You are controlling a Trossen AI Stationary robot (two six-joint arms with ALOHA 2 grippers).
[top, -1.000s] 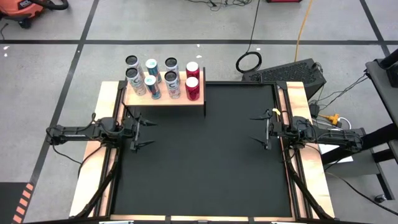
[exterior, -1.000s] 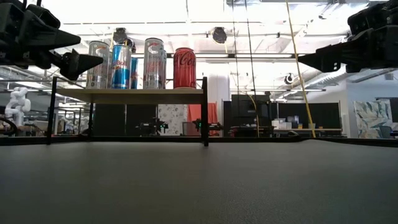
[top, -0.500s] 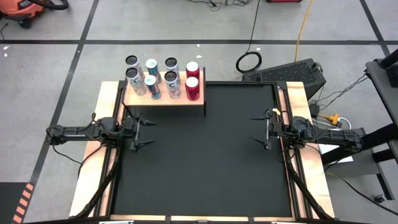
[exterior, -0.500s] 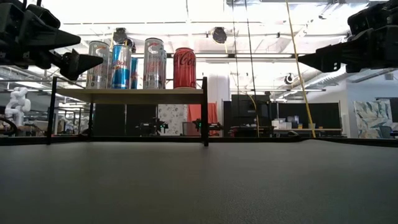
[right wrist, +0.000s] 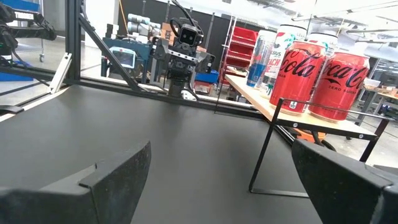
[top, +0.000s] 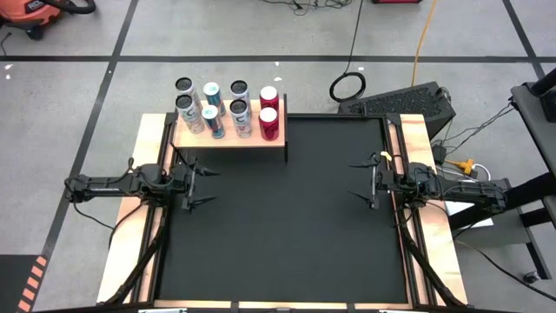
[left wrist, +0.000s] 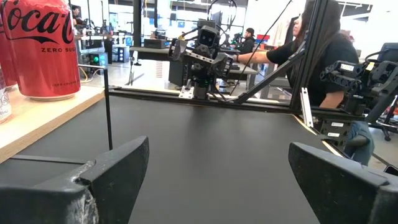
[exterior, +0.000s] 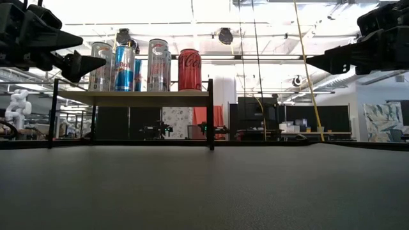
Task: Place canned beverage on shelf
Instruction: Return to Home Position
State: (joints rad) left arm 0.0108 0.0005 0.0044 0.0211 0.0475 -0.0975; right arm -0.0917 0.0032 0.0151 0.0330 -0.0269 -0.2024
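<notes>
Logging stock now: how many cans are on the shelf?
8 cans, all on the shelf: four in the back row, four in front, a red can ending each. None looks hidden.

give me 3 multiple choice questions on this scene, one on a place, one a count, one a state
1. Where on the table does the shelf stand? A far left corner B centre C near right corner
2. How many cans are on it? A four B six C eight
3. How is the left gripper? A open, empty B shut on a can C shut, empty
Key: 1 A, the high view shows it in that corner. 2 C, two rows of four. 3 A, its fingers are spread with nothing between them.
</notes>
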